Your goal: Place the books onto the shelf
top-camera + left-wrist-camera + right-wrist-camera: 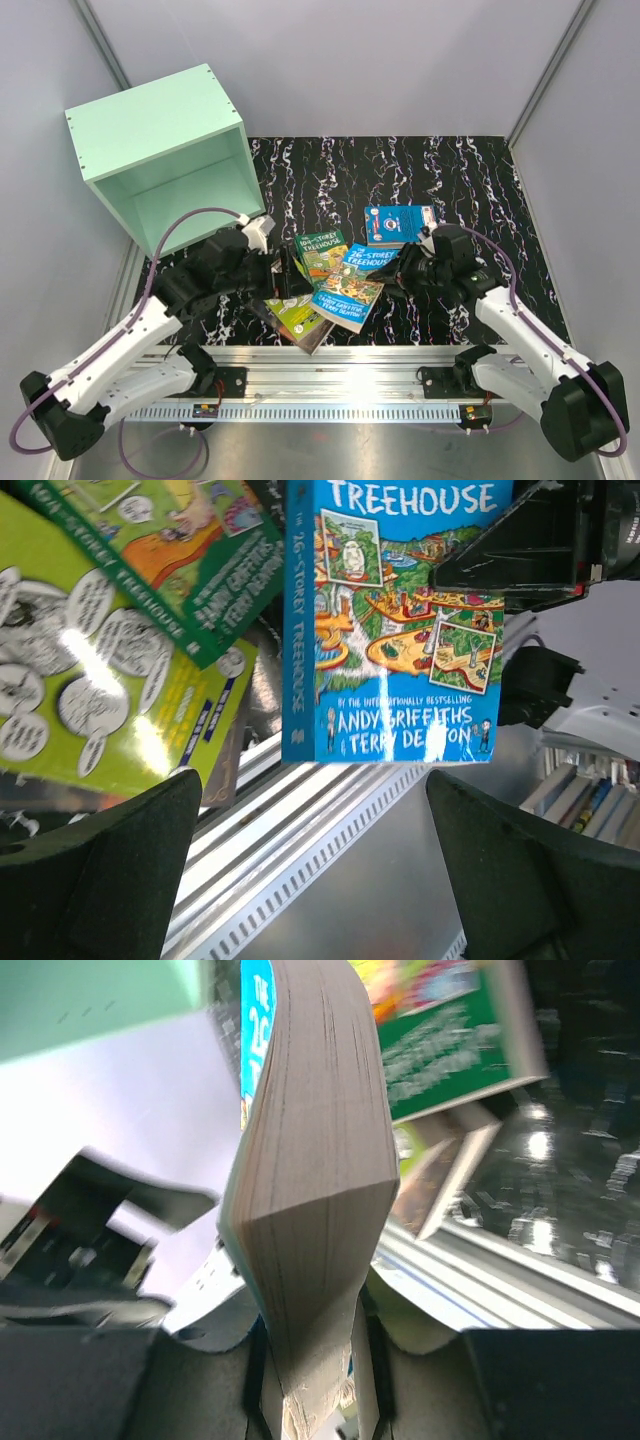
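Glossy cover on blue-orange book, page edges matt paper — shelf matt painted wood — rail ribbed shiny metal.

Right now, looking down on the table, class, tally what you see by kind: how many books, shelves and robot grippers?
Books: 5 (green Treehouse, blue Treehouse, lime-green book, dark book beneath it, far blue book)
Shelf: 1
Grippers: 2 (left gripper, right gripper)
Total: 8

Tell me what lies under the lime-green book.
A darker book pokes out from beneath the lime-green book at its near corner. Only that edge shows; its cover is hidden, so the title cannot be read.
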Tool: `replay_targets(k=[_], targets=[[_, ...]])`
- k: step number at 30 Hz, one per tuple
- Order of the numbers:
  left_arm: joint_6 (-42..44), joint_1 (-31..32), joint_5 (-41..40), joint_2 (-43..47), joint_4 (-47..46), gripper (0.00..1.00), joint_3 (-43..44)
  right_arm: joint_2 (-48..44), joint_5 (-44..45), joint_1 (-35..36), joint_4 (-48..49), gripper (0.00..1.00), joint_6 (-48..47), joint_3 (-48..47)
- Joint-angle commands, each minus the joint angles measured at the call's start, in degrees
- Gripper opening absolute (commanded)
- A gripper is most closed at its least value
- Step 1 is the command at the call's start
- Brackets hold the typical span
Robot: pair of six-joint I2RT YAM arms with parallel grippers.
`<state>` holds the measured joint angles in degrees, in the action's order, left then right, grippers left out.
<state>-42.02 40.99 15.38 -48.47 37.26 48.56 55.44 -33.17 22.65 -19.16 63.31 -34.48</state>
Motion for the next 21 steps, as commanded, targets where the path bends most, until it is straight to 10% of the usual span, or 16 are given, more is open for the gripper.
replay_targets(k=[1,11,21], targets=[[0.0,0.3,8.9,-3.0,-11.8,0.99,-1.6,0.5,-9.3,0.5,9.3,0.00,0.6,-4.8],[-8.8,0.3,19.0,-4.2,-33.3,0.98,-10.0,6.7,-15.3,0.5,35.0,0.00,15.0,-1.2],[-11.9,0.3,21.8,-5.1,-39.4,0.57,-11.0,14.1,-20.7,1.0,49.1,0.00,20.0,-0.1]])
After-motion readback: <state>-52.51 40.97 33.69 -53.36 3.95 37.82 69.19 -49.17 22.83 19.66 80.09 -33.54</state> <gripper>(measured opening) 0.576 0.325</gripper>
